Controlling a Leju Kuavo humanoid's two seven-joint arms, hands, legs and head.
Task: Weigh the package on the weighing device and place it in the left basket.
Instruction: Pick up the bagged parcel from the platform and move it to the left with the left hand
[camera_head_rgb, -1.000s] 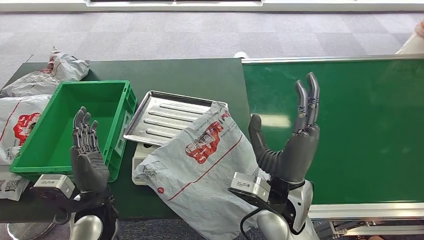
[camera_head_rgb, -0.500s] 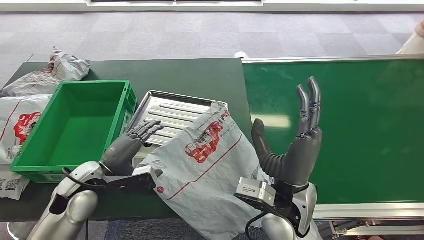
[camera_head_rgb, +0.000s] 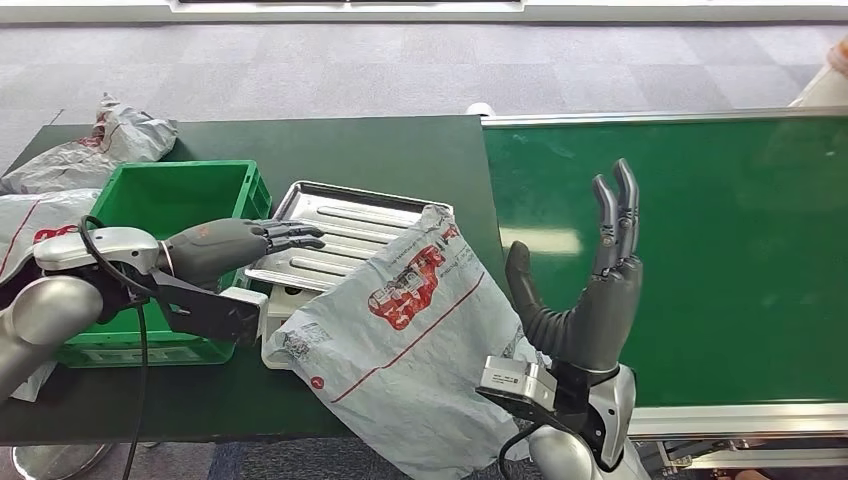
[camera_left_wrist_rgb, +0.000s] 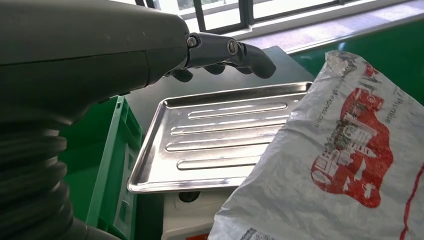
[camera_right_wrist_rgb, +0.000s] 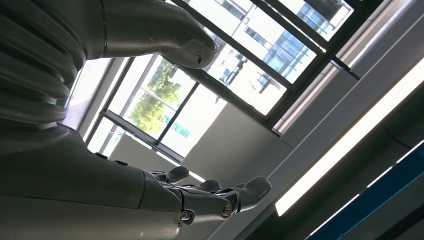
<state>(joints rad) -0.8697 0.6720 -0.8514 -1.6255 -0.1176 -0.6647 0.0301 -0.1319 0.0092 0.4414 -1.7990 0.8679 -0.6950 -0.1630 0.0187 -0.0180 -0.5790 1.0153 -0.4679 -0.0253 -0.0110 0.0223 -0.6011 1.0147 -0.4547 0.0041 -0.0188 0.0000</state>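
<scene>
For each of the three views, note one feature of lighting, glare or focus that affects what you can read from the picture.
Head view: a pale glare patch on the green conveyor belt. Left wrist view: the metal tray mirrors window light; the left hand, close to the lens, looks soft. Right wrist view: bright windows behind the right hand leave it dark, backlit.

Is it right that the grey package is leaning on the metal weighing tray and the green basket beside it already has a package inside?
Not quite. The head view shows the green basket empty inside. The rest holds: the grey package leans on the metal weighing tray beside the basket.
</scene>
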